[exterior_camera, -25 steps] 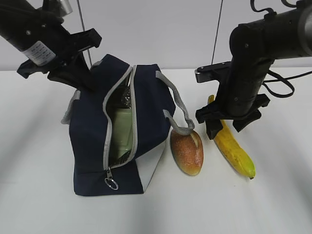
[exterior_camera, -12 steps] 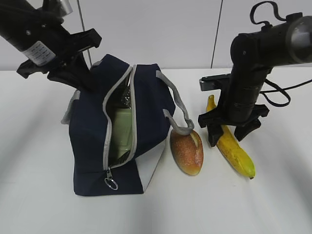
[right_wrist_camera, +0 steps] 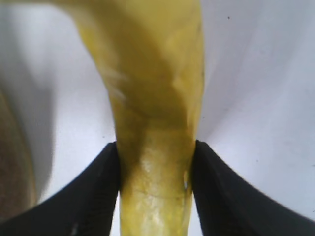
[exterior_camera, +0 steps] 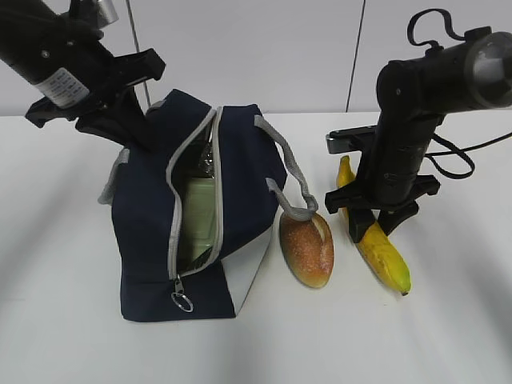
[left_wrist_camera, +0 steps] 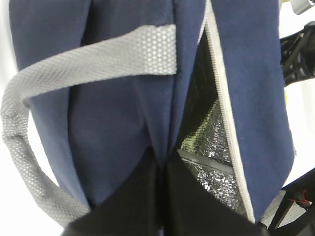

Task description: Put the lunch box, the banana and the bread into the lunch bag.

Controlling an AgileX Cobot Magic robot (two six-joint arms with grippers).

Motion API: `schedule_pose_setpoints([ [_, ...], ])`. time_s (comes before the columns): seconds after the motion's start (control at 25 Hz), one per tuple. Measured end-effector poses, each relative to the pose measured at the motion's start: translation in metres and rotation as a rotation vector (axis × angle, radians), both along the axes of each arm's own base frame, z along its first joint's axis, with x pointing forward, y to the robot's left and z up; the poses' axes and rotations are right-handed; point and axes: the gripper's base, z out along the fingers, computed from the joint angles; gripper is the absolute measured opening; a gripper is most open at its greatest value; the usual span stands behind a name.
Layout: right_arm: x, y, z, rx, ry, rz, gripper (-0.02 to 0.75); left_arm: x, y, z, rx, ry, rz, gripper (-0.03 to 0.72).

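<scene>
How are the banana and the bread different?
The banana is long, thin and yellow; the bread is a short, fat, golden-brown oval with a pale split on top. The right gripper has its black fingers pressed against both sides of the banana, while nothing holds the bread. The bread lies right beside the lunch bag, under its grey handle; the banana lies farther away. Both are outside the bag, on the white table.

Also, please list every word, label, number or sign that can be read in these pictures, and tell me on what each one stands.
White sticker on the left arm: it carries small dark print, too small and blurred to read.
Red mark at the lower right corner of the left wrist view: blurred, not readable.
Lunch bag, banana, bread: no text shows.
</scene>
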Motion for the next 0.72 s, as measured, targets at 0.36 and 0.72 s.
schedule_pose_setpoints([
  [0.36, 0.007, 0.001, 0.016, -0.004, 0.0, 0.0, 0.328, 0.0, 0.0, 0.0, 0.003, -0.001, 0.0, -0.003],
  [0.72, 0.0, 0.012, 0.125, 0.192, -0.143, 0.025, 0.327, 0.0, 0.0, 0.0, 0.005, -0.002, -0.001, -0.003],
])
